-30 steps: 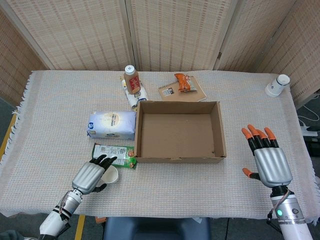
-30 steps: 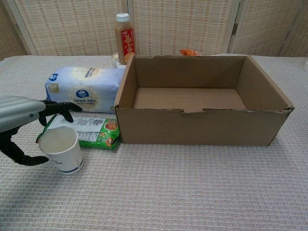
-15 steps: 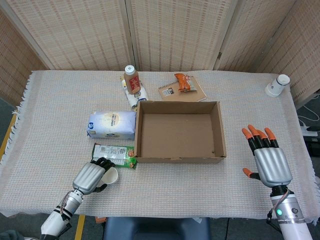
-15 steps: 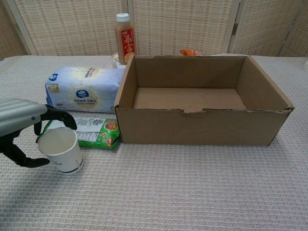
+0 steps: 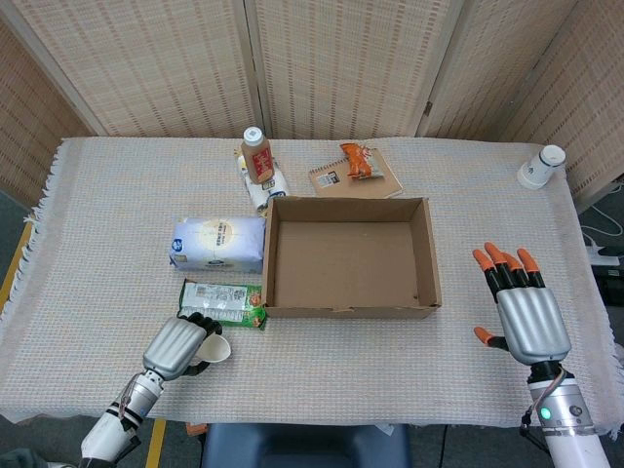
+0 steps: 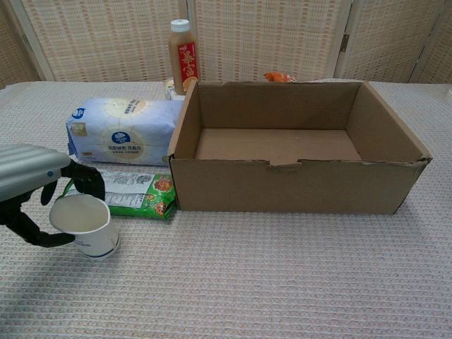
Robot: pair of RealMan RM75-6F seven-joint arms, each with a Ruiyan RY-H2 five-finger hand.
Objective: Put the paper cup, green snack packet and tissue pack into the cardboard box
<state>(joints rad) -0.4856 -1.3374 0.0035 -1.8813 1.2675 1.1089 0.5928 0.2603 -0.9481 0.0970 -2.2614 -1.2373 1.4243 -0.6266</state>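
A: From the head view, where is the white paper cup (image 5: 216, 348)?
B: At the near-left table edge, the left hand (image 5: 178, 343) curled round it; the open brown cardboard box (image 5: 351, 257) lies right and beyond. The right hand (image 5: 527, 317) is spread, empty, well apart.

A: And the chest view?
B: The cup (image 6: 83, 224) stands upright, slightly tilted, fingers (image 6: 83, 176) wrapping its rim. The green snack packet (image 6: 131, 193) lies flat just behind, the pale blue tissue pack (image 6: 123, 132) beyond; the box's near wall (image 6: 296, 185) must be cleared

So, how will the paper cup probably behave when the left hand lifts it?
The paper cup looks empty and thin-walled, so it is probably very light and may dent if the left hand squeezes hard. It already appears tilted in the fingers, so it could slip or tip easily.
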